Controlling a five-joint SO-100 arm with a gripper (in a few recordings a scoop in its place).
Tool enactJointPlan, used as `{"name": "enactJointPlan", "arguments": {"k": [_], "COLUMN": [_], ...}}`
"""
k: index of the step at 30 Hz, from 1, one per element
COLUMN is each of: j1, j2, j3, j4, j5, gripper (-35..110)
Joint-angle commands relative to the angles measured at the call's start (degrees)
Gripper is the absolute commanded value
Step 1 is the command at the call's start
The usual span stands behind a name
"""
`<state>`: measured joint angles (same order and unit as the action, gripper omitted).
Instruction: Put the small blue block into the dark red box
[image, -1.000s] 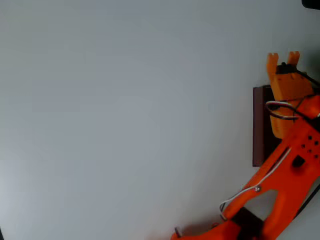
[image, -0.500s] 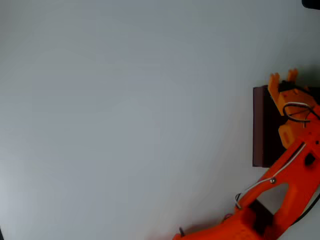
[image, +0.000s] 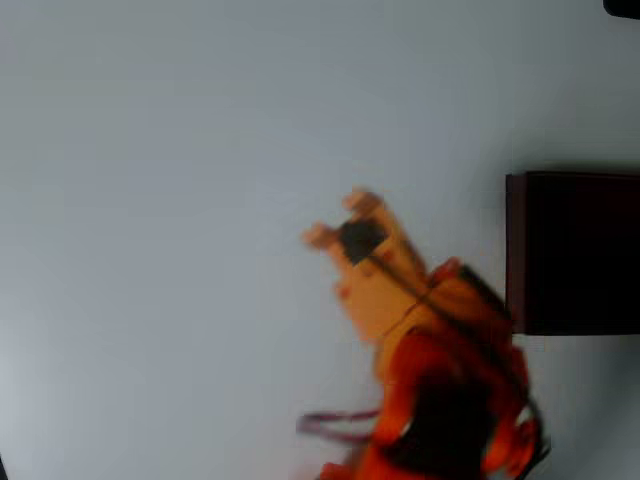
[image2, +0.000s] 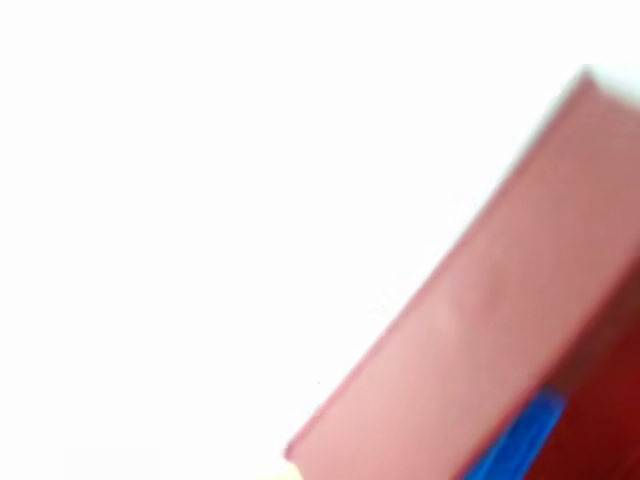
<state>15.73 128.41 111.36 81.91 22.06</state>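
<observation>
One gripper (image: 335, 222), one dark red box (image: 515, 250) and one small blue block (image2: 515, 438) are in sight, all on a plain pale table (image: 180, 200). The box is a rectangle with thin maroon walls and a nearly black inside; in the overhead view it sits to the right of the gripper, apart from it, cut off by the picture's right edge. The block shows in the wrist view as a bright blue sliver just behind the box's near wall, seemingly inside the box, though its studs and full shape are too blurred to make out. The orange arm and gripper are smeared by motion blur in the overhead view; two fingertips show with nothing seen between them, but how wide they stand, if at all apart, I cannot tell
</observation>
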Motion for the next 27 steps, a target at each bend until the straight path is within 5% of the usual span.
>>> {"name": "enactJointPlan", "arguments": {"k": [1, 12, 27], "j1": [-9.4, -34.3, -39.5], "j2": [27.6, 60.1, 63.9], "j3": [19.8, 52.9, 60.7], "j4": [-5.3, -8.8, -4.8], "j5": [-2.8, -20.3, -25.9], "gripper": [0, 0, 0]}}
